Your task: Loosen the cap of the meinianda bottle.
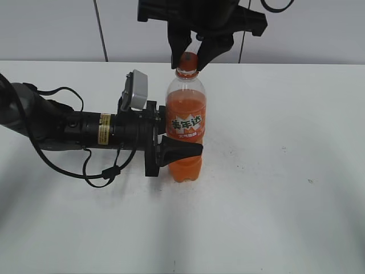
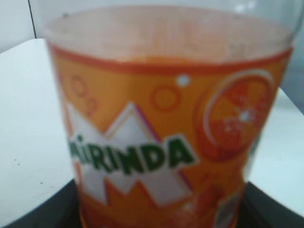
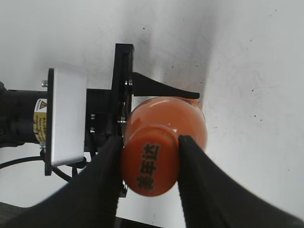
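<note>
Green "MIRINDA" on bottle label (image 2: 142, 156)

The meinianda bottle (image 1: 185, 123) is clear, glossy plastic, its orange label (image 2: 161, 142) a smooth printed film. The cap (image 3: 150, 165) is smooth orange plastic with a slight sheen. Both pincers, left (image 1: 177, 149) and right (image 3: 150, 166), have matt black fingers. The bench (image 1: 274, 171) is matt white, faintly speckled.

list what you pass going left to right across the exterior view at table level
left arm → wrist camera → left gripper → bottle
</note>
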You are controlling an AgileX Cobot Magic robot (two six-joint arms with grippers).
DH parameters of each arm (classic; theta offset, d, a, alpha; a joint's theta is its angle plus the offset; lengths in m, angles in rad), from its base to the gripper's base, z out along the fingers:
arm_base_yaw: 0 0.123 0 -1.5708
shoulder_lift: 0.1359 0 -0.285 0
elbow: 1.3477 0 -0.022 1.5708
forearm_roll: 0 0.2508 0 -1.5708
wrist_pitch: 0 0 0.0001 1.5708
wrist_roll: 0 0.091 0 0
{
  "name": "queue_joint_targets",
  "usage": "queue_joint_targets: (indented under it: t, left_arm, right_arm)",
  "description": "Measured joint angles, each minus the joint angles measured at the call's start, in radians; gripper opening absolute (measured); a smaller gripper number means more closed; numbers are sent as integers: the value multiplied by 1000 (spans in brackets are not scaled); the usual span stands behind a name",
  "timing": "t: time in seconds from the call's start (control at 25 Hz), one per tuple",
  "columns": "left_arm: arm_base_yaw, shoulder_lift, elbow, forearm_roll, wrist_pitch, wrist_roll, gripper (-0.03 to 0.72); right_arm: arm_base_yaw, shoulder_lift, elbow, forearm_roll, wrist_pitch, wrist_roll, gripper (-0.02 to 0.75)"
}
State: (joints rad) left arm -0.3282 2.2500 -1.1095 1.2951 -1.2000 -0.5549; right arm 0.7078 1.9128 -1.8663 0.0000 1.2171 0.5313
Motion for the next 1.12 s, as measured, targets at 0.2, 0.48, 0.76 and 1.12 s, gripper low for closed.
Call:
queue_joint_targets:
  t: [0.2,0.48,0.76,1.12]
  left_arm:
    - [0,0,0,0,0,0,413]
    - [0,0,0,0,0,0,413]
    - [0,0,0,0,0,0,413]
    - [0,0,0,3,-1,0,413]
  right_arm:
    - [0,1,0,0,0,-155,269]
    - [0,1,-2,5,0,-564,269]
    - [-1,1,-2,17,0,-929,269]
    - [-1,2,-2,27,1,-1271,269]
